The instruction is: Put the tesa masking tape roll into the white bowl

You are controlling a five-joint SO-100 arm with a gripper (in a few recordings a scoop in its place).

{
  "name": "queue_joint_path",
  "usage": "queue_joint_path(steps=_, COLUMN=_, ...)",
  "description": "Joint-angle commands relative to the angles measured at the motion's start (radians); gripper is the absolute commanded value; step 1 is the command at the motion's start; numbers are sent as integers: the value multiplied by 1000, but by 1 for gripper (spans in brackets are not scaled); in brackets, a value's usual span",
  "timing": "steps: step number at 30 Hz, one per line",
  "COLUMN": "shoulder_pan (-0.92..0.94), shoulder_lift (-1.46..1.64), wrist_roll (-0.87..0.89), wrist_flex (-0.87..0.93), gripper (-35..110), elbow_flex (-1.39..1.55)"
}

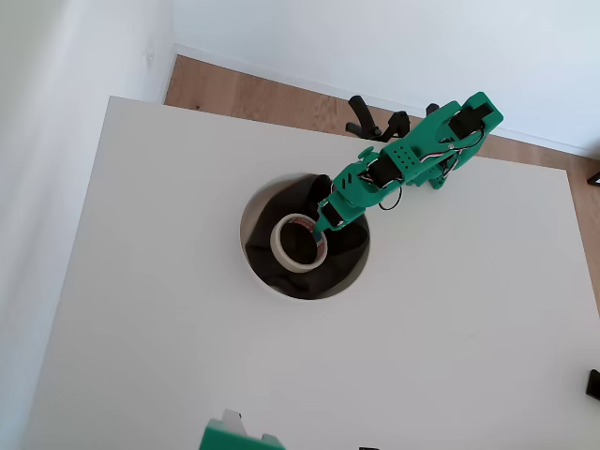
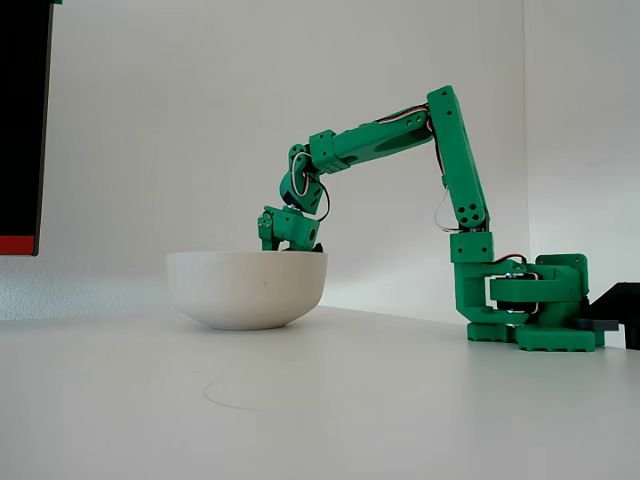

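The white bowl (image 1: 256, 279) stands in the middle of the table, with dark cloth inside. The tesa masking tape roll (image 1: 282, 246), a cream ring with a red mark on its inner core, lies inside the bowl over the cloth. My green gripper (image 1: 324, 228) reaches down into the bowl from the upper right, its fingers closed on the ring's right wall. In the fixed view the gripper (image 2: 287, 243) dips behind the bowl's (image 2: 246, 288) rim, which hides its fingertips and the tape.
The arm's green base (image 2: 525, 305) stands at the table's far right in the fixed view, well away from the bowl. A green part (image 1: 234, 436) pokes in at the bottom edge of the overhead view. A wall runs along the table's left side.
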Motion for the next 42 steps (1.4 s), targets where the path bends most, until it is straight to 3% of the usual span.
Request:
queue_joint_path(steps=1, shoulder_pan=18, shoulder_lift=35, wrist_roll=8, wrist_flex=-15, gripper=10, elbow_flex=-72)
queue_joint_path(steps=3, shoulder_pan=18, shoulder_lift=41, wrist_roll=17, wrist_flex=-14, gripper=19, elbow_flex=-72)
queue_joint_path(steps=5, shoulder_pan=14, shoulder_lift=49, wrist_roll=25, wrist_flex=-15, gripper=18, elbow_flex=-72)
queue_joint_path(steps=8, shoulder_pan=11, shoulder_lift=60, wrist_roll=37, wrist_flex=-23, gripper=8, elbow_flex=-72)
queue_joint_path(steps=9, shoulder_pan=9, shoulder_lift=63, wrist_roll=43, wrist_flex=-28, gripper=-7, elbow_flex=-74)
queue_joint_path(steps=14, shoulder_pan=-11, shoulder_lift=67, wrist_roll=78, wrist_flex=-38, gripper=-8, elbow_flex=-124)
queue_joint_path(steps=26, shoulder_pan=-196, shoulder_lift=-103, wrist_roll=183, wrist_flex=419, gripper=-8, elbow_flex=-988)
queue_joint_path(steps=36, shoulder_pan=-583, shoulder_lift=63, wrist_roll=178, wrist_flex=839, gripper=-8, elbow_flex=-968)
queue_joint_path(steps=42, shoulder_pan=-807, shoulder_lift=394, wrist_roll=183, wrist_flex=758, gripper=-8, elbow_flex=-561)
